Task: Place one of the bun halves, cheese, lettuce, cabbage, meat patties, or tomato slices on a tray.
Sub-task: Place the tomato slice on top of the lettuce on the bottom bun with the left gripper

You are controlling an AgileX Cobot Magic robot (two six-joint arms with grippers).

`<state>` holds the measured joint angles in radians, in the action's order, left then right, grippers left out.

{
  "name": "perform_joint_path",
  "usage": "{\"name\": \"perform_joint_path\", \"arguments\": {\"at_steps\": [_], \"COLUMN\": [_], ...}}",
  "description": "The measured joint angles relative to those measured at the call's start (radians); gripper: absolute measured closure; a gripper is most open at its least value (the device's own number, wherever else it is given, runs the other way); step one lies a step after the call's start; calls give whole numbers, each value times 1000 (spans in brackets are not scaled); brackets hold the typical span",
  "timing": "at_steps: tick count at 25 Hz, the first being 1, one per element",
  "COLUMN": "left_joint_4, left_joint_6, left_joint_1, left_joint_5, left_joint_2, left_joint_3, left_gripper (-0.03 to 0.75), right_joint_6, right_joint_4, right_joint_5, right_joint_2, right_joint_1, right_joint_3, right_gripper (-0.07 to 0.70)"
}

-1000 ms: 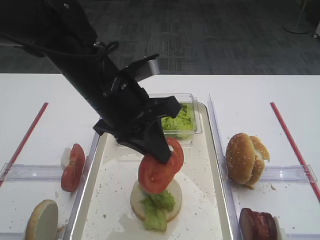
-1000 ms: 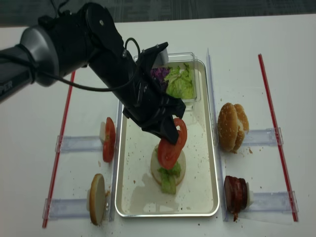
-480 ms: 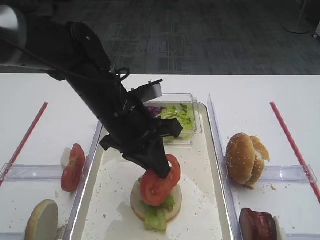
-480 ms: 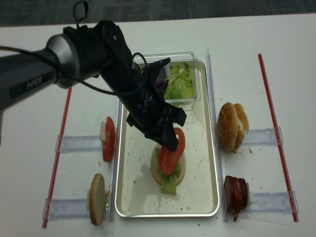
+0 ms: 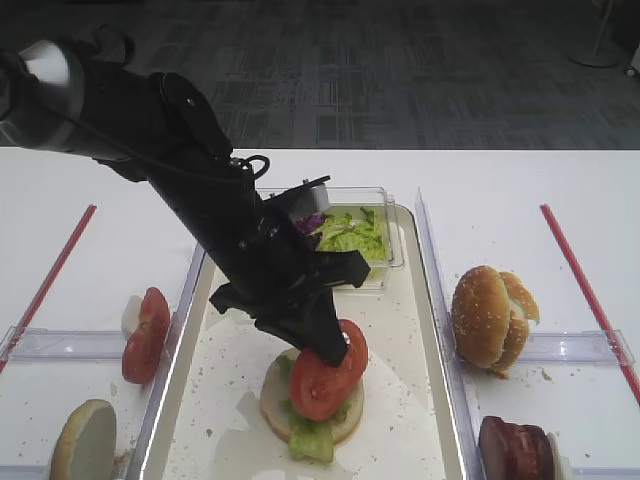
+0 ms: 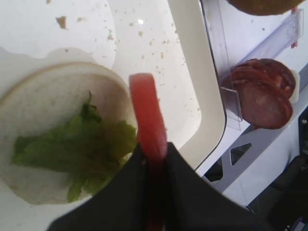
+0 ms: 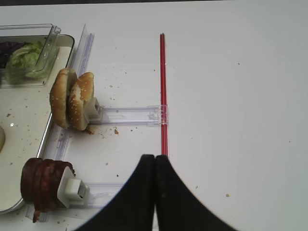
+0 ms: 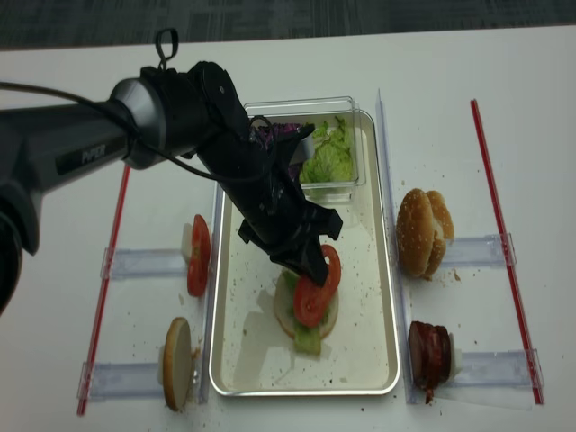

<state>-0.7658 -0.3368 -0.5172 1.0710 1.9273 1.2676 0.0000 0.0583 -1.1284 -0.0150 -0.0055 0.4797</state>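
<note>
Glossy red tomato slice [image 5: 322,369] clamped in left tool [image 5: 325,345], touching lettuce-topped bun half [image 5: 308,405] on silver metal tray [image 5: 440,400]; release pending; right tool [image 7: 154,166] clenched empty.

Two high cameras overlook the large silver metal tray [image 5: 440,330] [image 8: 393,297]; the wrist cameras sit close, both catching its right rim.

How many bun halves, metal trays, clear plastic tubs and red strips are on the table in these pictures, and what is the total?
Bun halves: 4
Metal tray: 1
Clear plastic tub: 1
Red strips: 2
Total: 8
</note>
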Motion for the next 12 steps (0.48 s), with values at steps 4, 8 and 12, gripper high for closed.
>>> {"name": "perform_joint_path", "arguments": {"at_steps": [4,8,12], "left_joint_4": [-2,-6,-6], "left_joint_6": [-7,-7,-7], "left_joint_1": [0,0,0], "left_joint_5": [-7,-5,1], "left_joint_2": [1,23,35], "left_joint_3": [0,0,0], "left_gripper": [695,695,695], "right_joint_6": [0,0,0], "right_joint_4": [0,0,0], "right_joint_5": [0,0,0], "right_joint_2": [0,0,0], "right_joint_1": [0,0,0], "right_joint_3": [0,0,0], "right_gripper": [595,595,595]}}
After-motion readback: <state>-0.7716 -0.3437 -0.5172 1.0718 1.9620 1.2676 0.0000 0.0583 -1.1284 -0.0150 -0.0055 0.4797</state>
